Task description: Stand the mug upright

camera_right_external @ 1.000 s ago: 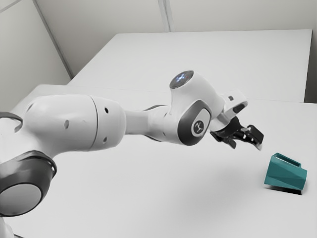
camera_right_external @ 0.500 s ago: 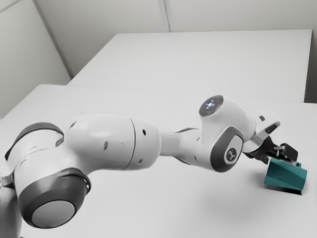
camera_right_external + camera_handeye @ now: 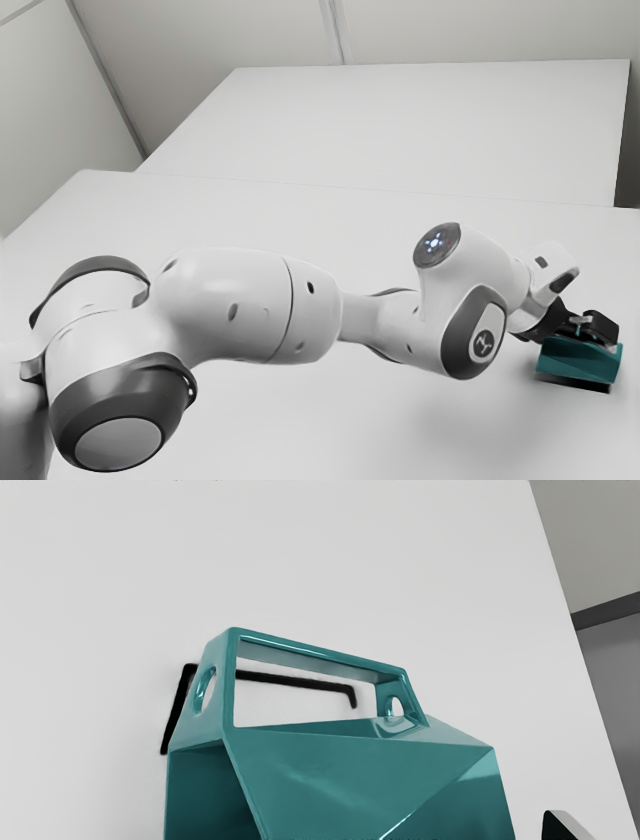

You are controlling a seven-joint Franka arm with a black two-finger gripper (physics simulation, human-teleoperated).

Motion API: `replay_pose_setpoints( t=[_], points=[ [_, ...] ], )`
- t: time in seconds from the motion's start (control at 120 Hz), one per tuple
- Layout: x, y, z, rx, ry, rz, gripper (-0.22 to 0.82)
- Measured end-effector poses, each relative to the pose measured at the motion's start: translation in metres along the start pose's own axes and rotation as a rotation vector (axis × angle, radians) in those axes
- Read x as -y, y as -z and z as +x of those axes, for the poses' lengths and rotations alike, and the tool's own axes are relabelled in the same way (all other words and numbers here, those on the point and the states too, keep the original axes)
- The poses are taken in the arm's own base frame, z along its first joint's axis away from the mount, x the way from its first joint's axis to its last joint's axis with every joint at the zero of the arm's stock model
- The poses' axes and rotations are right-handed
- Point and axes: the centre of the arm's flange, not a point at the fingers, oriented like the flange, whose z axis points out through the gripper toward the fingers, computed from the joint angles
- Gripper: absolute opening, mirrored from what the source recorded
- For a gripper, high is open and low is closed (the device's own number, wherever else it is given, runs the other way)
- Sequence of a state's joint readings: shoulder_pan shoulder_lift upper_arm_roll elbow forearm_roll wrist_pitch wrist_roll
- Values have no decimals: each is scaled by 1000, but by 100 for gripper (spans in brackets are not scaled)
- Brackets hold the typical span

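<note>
- Lower than earlier, we're bringing gripper point(image 3: 580, 338) to mug point(image 3: 580, 363), lying sideways, exterior view's near right.
- We're holding nothing, fingers point(image 3: 560, 830) wide.
- We're apparently lining up grasp; closing, tipping likely following.

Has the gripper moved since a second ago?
Yes: against the far table, the gripper now sits lower and farther toward the exterior view's right.
</note>
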State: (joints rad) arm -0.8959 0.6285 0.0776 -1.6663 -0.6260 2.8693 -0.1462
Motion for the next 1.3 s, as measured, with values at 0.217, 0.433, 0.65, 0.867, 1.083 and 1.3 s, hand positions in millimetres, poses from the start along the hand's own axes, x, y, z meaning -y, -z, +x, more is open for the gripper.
replay_pose_setpoints(
  t=[0.217, 0.433, 0.65, 0.867, 1.083, 1.3],
  points=[
    [-16, 10, 14, -47, -14, -28, 22],
    [-31, 12, 24, -76, -20, -56, -3],
    [-46, 13, 28, -89, -18, -83, -14],
    [-47, 14, 30, -87, -3, -87, -17],
    [-54, 28, 34, -83, 7, -98, -18],
    [-49, 53, 29, -43, 27, -87, -18]
  ],
)
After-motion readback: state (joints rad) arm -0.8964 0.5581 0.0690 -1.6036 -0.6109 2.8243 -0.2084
